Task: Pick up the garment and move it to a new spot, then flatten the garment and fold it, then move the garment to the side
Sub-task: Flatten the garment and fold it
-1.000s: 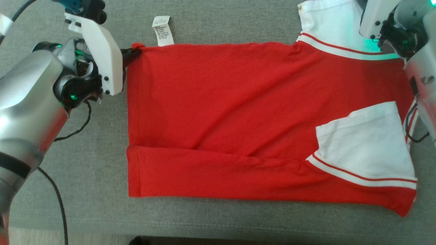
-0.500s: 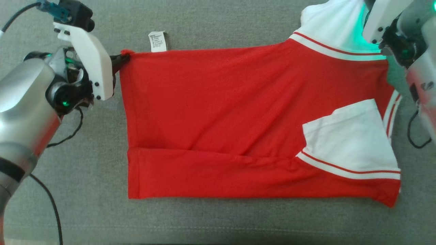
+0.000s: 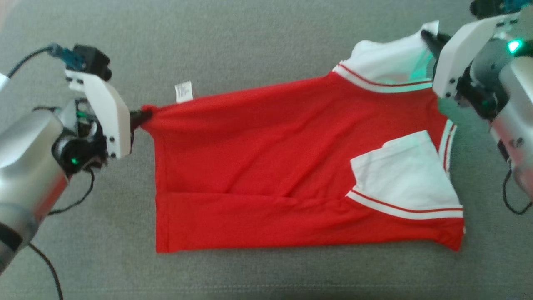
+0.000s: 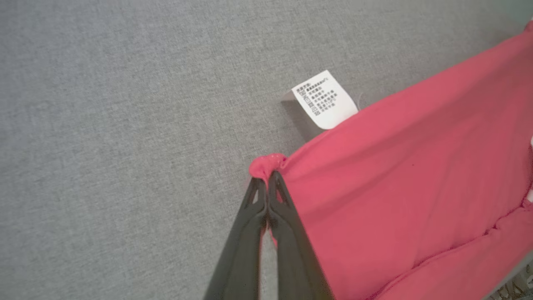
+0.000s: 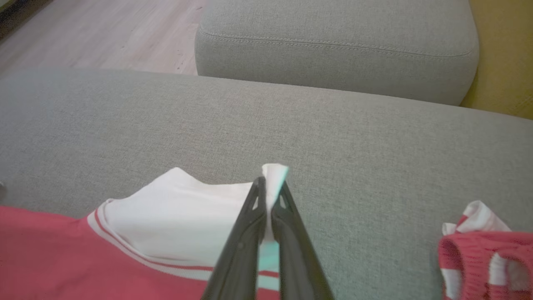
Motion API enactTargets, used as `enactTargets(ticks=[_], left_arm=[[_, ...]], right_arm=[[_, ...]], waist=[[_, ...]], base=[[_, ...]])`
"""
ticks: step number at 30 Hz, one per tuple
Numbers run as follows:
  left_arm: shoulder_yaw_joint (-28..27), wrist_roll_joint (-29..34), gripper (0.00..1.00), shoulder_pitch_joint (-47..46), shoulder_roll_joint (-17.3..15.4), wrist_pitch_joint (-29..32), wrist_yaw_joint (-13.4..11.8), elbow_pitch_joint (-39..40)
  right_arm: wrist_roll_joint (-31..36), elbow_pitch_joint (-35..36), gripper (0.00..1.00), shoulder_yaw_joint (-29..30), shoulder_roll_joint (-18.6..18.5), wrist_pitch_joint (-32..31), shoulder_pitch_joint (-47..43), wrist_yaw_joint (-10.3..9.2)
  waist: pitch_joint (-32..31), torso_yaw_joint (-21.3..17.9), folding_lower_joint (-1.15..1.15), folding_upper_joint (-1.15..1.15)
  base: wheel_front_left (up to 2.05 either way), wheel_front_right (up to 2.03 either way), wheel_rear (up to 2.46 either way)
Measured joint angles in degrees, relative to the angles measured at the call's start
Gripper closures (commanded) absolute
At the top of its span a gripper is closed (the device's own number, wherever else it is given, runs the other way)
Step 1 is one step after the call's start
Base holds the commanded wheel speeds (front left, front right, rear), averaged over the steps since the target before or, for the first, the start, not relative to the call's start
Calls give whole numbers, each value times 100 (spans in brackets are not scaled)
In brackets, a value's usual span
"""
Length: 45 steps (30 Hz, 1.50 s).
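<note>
The garment (image 3: pixel 270 154) is a red T-shirt with white sleeves, partly folded on the grey cushion (image 3: pixel 250 41), its near long edge doubled over. My left gripper (image 3: pixel 139 118) is shut on the shirt's far left hem corner (image 4: pixel 266 164), next to the white care label (image 4: pixel 325 100). My right gripper (image 3: pixel 429 39) is shut on the tip of the far white sleeve (image 5: pixel 272 177), holding it a little above the cushion. The other white sleeve (image 3: pixel 399 175) lies folded on the red body. A separate red-and-white garment with a ribbed edge (image 5: pixel 479 246) shows at the right wrist view's lower right.
The grey cushion (image 5: pixel 374 146) extends beyond the shirt on all sides. A second grey cushion (image 5: pixel 333 41) stands past it, with wooden floor (image 5: pixel 104 33) to one side and a yellow surface (image 5: pixel 504 54) to the other. Black cables (image 3: pixel 79 200) hang from both arms.
The head camera has shifted, so the whole picture sits lower. Both grippers keep their hold; the far edge now slopes, with the sleeve end lifted and drawn toward the middle.
</note>
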<state>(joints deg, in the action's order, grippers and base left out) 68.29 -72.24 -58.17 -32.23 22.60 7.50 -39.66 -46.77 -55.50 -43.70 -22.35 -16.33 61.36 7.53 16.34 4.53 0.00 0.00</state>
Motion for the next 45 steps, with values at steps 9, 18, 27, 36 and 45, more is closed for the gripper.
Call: enactTargets(ticks=[9, 18, 27, 36, 45], left_arm=[[285, -163, 100, 322, -245, 319, 0, 275], [531, -222, 100, 758, -546, 901, 1, 701], [566, -221, 100, 775, -601, 1081, -1, 821], [626, -278, 45, 1112, -488, 1093, -1, 779], [525, -305, 0, 1111, -400, 780, -2, 679]], right_arm=[[-538, 736, 100, -745, -410, -588, -622, 0], [-1077, 1459, 100, -1241, -892, -1432, -1146, 0], [-1401, 1709, 100, -1357, -1071, -2059, -1379, 0], [-1605, 1682, 0, -1389, -1062, -2648, -1728, 0], [-1740, 1880, 0, -1017, -1061, -2356, -1881, 0]], waist=[[-537, -184, 0, 0], [-952, -392, 0, 0], [-1057, -420, 0, 0], [-1137, -389, 0, 0], [-1278, -356, 0, 0]], base=[[0, 0, 0], [0, 0, 0], [0, 0, 0], [0, 0, 0], [0, 0, 0]])
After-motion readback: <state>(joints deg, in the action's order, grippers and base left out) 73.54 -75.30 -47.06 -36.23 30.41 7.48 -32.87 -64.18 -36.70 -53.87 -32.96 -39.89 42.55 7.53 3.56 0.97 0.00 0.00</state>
